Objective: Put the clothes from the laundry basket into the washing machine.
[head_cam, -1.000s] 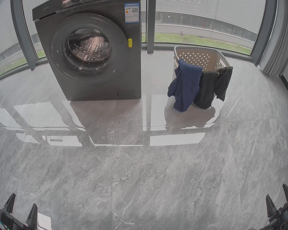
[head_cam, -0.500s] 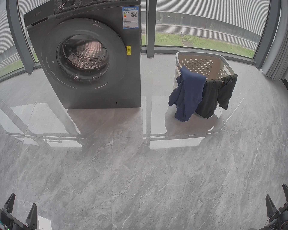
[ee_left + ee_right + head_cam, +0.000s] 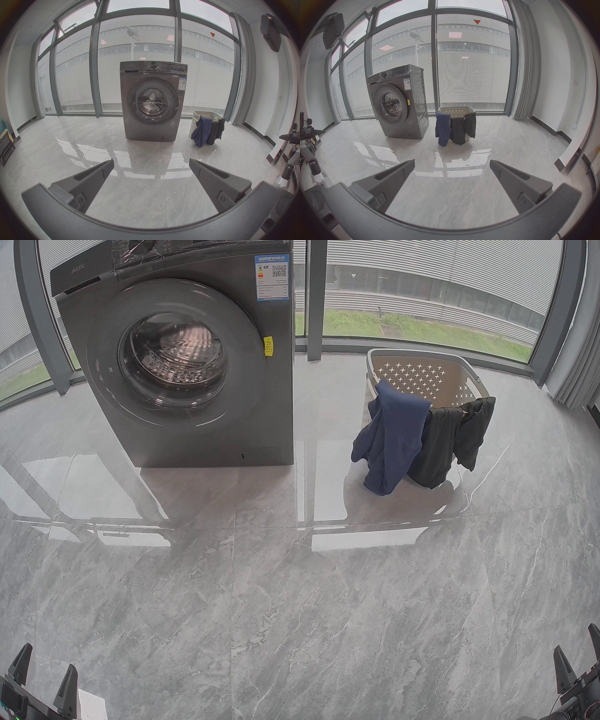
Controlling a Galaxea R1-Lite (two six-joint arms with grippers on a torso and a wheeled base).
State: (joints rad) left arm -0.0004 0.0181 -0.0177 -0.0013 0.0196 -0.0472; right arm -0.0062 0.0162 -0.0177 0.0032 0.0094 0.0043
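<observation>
On washing machine (image 3: pixel 187 427) front: white label (image 3: pixel 272 277), yellow tag (image 3: pixel 269 345), print unreadable. Clothes (image 3: pixel 394 440) over laundry basket (image 3: pixel 425 374). Left jaws, right jaws apart.

light: bright daylight, windows (image 3: pixel 437 290) ahead of left gripper (image 3: pixel 151 161) and right gripper (image 3: pixel 452 162)
glare: white patches on glossy floor (image 3: pixel 369 530) ahead of both
shadow: soft, beside laundry basket (image 3: pixel 425 352)
edges: wrist views bowed, corners dark

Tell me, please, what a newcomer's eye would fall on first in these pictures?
The tall dark grey front-loading washing machine stands at the far left of the glossy grey marble-look floor. To its right sits a beige perforated plastic laundry basket, with a navy blue garment and a black garment draped over its near rim.
</observation>
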